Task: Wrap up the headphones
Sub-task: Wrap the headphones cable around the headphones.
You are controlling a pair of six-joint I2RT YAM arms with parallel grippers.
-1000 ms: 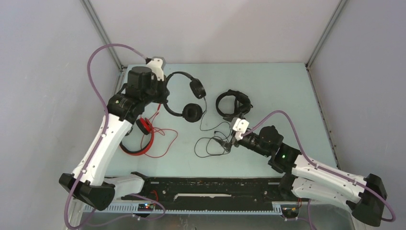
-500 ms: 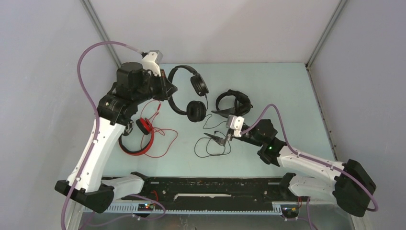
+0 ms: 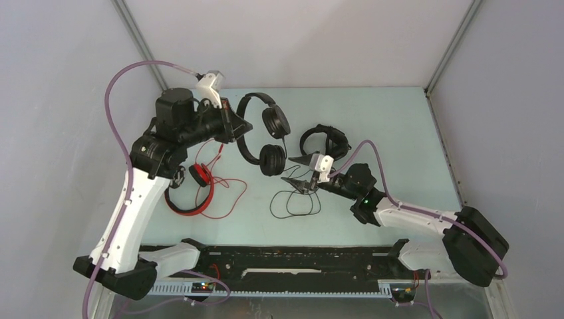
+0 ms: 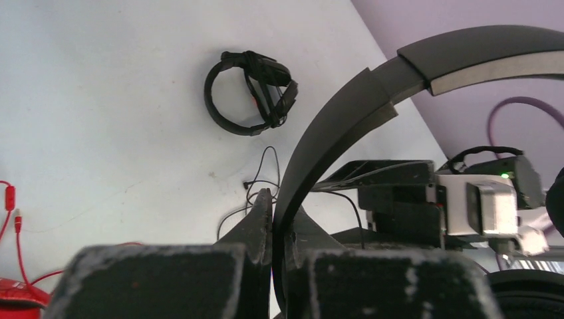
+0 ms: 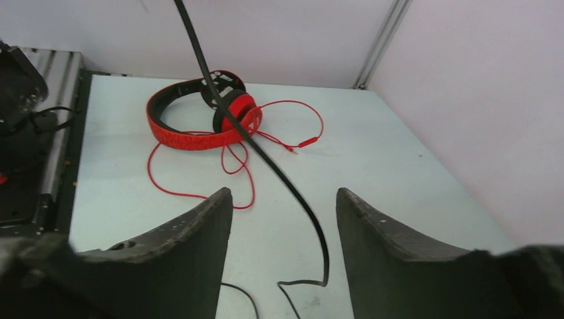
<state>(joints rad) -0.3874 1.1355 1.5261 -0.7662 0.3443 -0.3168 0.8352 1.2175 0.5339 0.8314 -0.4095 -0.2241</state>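
My left gripper (image 3: 243,125) (image 4: 279,207) is shut on the band of the slim black headphones (image 3: 255,154) (image 4: 372,93) and holds them off the table, cups (image 3: 272,160) hanging. Their thin black cable (image 3: 292,203) (image 5: 266,156) drops to a loose loop on the table. In the right wrist view it passes between the fingers of my open right gripper (image 3: 296,174) (image 5: 284,194), touching neither. The red headphones (image 3: 181,206) (image 5: 199,136) lie at the left with their red cable spread out. The bulkier black headphones (image 3: 322,141) (image 4: 249,93) rest at the centre back.
A black rail (image 3: 292,256) runs along the near edge between the arm bases. Grey walls and metal posts (image 3: 143,46) enclose the table (image 3: 386,126) on three sides. The right arm's wrist (image 4: 465,199) sits close beside the lifted headband.
My right gripper has moved left and rearward to the hanging cable and its jaws have narrowed. My left arm has carried the black headphones slightly right and higher.
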